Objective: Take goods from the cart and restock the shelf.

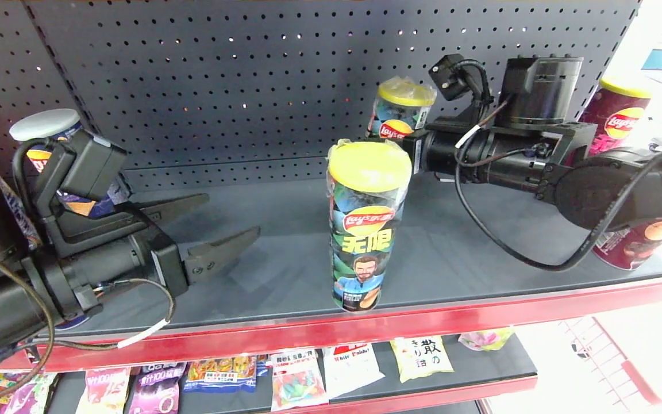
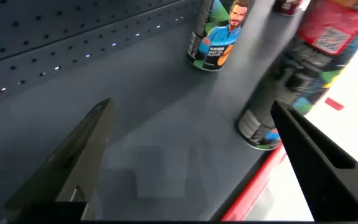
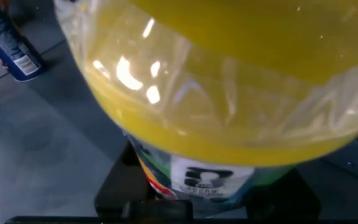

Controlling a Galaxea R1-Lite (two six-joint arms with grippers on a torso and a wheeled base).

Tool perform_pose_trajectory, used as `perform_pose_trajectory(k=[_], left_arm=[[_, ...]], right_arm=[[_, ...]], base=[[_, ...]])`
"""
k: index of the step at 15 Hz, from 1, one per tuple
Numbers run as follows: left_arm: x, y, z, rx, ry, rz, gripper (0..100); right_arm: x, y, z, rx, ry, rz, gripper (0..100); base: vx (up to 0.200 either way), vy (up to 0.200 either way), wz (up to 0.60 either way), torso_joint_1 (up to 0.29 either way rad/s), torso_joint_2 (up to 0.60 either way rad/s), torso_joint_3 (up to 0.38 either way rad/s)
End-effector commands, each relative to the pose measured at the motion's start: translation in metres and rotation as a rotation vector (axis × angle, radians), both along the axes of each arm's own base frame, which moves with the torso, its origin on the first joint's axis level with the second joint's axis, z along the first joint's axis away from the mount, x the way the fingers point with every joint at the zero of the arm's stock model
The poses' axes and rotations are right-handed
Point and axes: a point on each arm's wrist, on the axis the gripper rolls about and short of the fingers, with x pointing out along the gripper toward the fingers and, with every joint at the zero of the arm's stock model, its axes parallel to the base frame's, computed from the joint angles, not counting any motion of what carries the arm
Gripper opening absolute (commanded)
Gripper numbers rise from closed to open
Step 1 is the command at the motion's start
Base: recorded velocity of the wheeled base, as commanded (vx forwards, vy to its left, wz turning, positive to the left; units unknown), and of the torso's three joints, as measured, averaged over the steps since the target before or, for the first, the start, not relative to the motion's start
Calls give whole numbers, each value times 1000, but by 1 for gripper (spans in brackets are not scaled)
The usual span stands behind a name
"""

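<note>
At the shelf's front edge: the front can point(image 1: 368, 224) stood upright on the dark shelf point(image 1: 469, 241), just behind the red lip. Its long axis was vertical, its yellow lid faced up and its printed face was turned outward.
Rear can: the rear can point(image 1: 401, 112) stood behind the front one and slightly to the robot's right, close to the pegboard point(image 1: 250, 69). It was also upright, with its long axis vertical and its film-wrapped yellow lid on top.
Right gripper: the right gripper point(image 1: 408, 138) came in level from the right and was closed around the rear can's body, just under the lid.
Left gripper: the left gripper point(image 1: 233, 214) lay low over the deck at the left, well apart from both cans. Its jaws were spread wide with nothing between them, and it pointed toward the front can.
Head view: it gave both arms together and the front-to-back order of the two cans. The front can hid the rear can's lower half.
Left wrist view: it added the two bases, with the rear can's foot down on the deck and the front can's foot near the red edge.
Right wrist view: it looked down on the rear can's lid at close range, with dark fingers point(image 3: 118, 190) on either side of the body below.
Other goods: maroon cans point(image 1: 624, 115) stood at the right end and a white-lidded can point(image 1: 46, 123) at the left. Snack bags point(image 1: 299, 379) lay on the shelf below.
</note>
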Motion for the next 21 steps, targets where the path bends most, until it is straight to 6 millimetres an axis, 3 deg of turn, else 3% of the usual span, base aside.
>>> perform_pose_trajectory(k=[1,5,6,10,13,18,21], left_arm=[[3,1,-2,2,8,4,100],[5,1,-4,6,16,4,100],[5,0,-3,5,15,4,100],[5,0,-3,7,14,6,100],[6,1,-3,6,11,10,100],[4,1,-4,13,10,10,100],[0,3,-14,44,29,6,100]], right_arm=[[4,4,-5,-5,9,5,0],[3,4,-6,-8,13,3,0],[2,5,-6,-8,13,8,100],[-1,4,-5,-8,16,-9,100],[-21,-4,-3,-13,28,-11,100],[-54,-29,6,-9,23,-40,100],[-75,-62,1,-23,42,-143,100]], base=[[0,0,0,0,0,0],[0,0,0,0,0,0],[0,0,0,0,0,0],[0,0,0,0,0,0],[0,0,0,0,0,0],[0,0,0,0,0,0],[0,0,0,0,0,0]])
